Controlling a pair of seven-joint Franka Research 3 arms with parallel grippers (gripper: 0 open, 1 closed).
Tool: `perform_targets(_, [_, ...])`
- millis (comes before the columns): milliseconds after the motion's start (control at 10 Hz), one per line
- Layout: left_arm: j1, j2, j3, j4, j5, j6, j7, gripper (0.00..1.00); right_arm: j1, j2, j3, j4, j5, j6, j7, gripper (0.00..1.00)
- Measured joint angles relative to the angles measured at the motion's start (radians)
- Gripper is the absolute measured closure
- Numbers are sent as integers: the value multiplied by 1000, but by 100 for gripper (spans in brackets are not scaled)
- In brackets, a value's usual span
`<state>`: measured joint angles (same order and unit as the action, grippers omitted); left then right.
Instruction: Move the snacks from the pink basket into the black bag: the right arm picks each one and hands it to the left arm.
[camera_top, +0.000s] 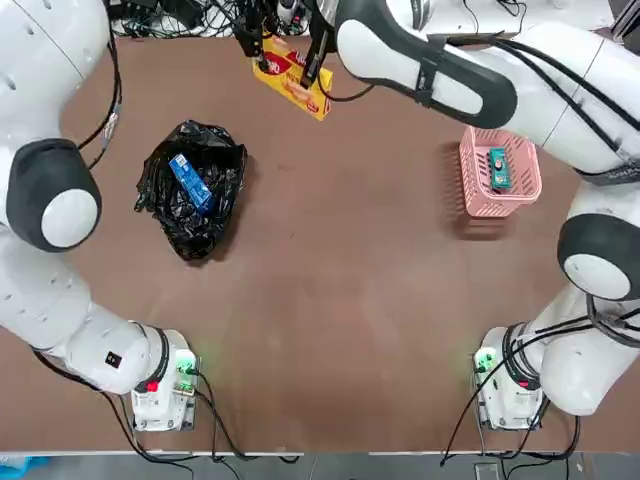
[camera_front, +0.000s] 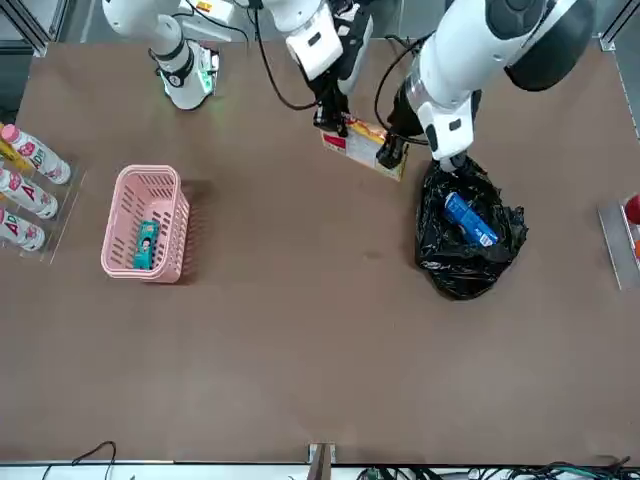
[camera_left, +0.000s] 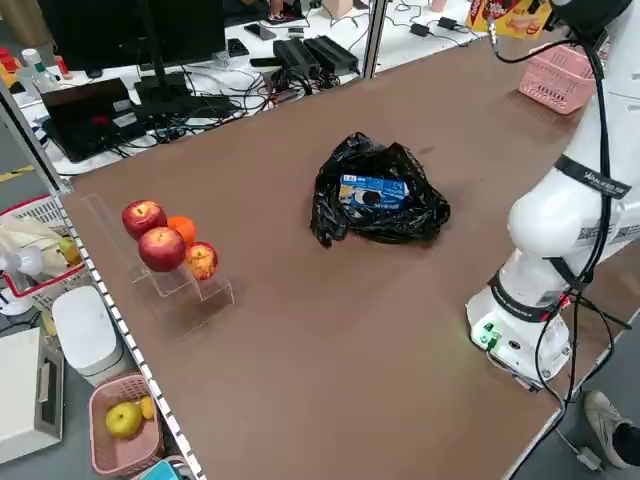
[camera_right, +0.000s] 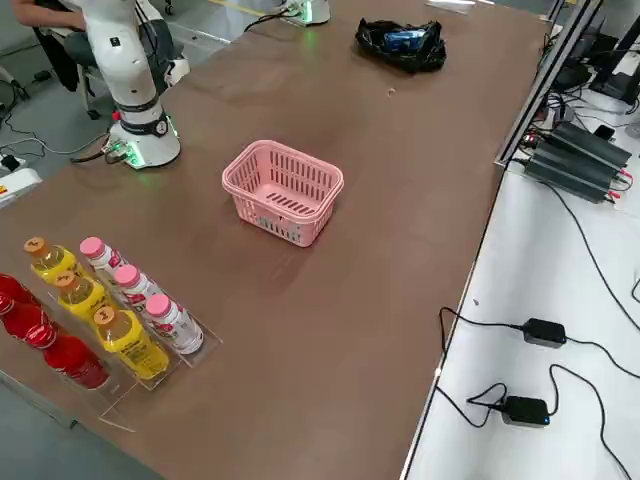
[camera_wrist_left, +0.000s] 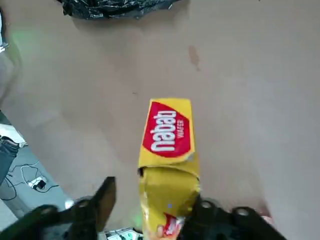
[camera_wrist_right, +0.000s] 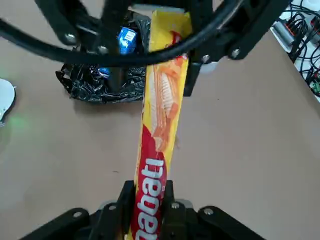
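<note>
Mid-handover above the surface: right pincer (camera_wrist_right: 145, 210) pinched yellow wafer packet (camera_wrist_right: 157, 125); left pincer (camera_wrist_left: 150, 210) half-spread around its far end. Right should release only once left clamps firmly.

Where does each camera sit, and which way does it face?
Top: overhead, bases at bottom; both arms, black bag, pink basket.
Front: across the table, facing the robot; both claws at the yellow packet.
Left side: raised, looking diagonally; left arm's base, fruits.
Right side: raised; right arm's base, bottles.
Left wrist: left claw, packet.
Right wrist: right claw on packet.
Shared: both wrist views show packet and bag.
</note>
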<state>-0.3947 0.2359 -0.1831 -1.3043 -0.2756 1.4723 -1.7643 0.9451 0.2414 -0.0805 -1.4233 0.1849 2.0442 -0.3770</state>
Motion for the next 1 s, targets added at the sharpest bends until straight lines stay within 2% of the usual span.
perform_targets(200, [3, 0, 3, 0, 0, 3, 1, 75, 5, 2, 1, 3, 0, 4, 4, 73])
perform_targets(400, [8, 0, 4, 0, -1, 3, 1, 76, 5, 7, 0, 8, 0, 10, 9, 72])
perform_targets(600, [11, 0, 7, 0, -3, 2, 1, 76, 6, 11, -1, 14, -5, 14, 36, 65])
perform_targets(800, [23, 1, 22, -5, -1, 0, 1, 76, 13, 11, -1, 18, -25, 11, 77, 36])
perform_targets(1000, [78, 4, 27, -14, 1, -21, 40, 76, 18, 11, -1, 19, -30, 11, 95, 7])
